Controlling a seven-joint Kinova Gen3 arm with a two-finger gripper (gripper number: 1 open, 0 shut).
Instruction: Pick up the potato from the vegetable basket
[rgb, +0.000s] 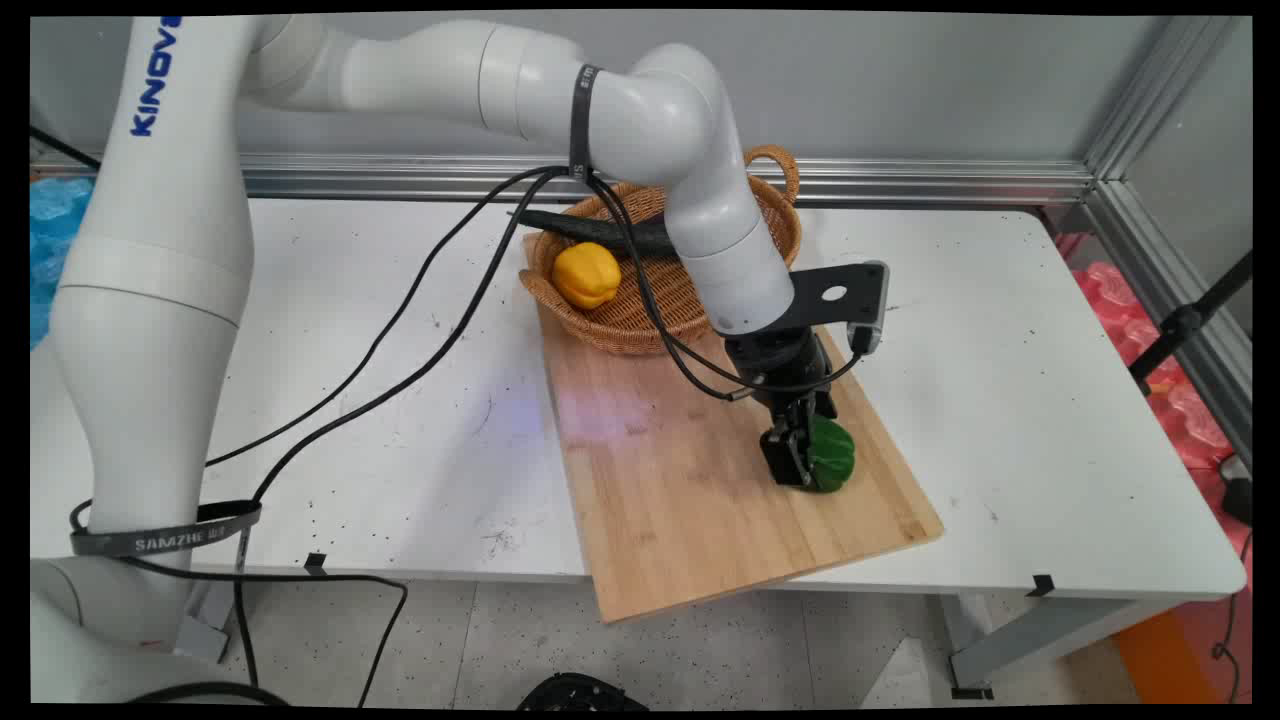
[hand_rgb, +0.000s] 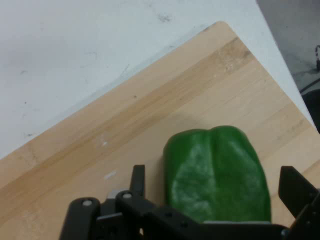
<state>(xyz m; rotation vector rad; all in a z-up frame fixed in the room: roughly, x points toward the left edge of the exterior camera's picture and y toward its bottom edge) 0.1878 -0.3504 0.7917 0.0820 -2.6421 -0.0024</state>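
Hand view, hand (hand_rgb: 212, 200) astride green pepper (hand_rgb: 215, 172)

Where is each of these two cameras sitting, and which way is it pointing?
Main view: fixed above the table's near side, looking down across the white table to the wall; shows the white arm and its black tool.
Hand view: mounted on the hand, looking along the tool at the table; its black linkage and fingers show.
Shared: the green bell pepper between the fingers, on the bamboo cutting board.
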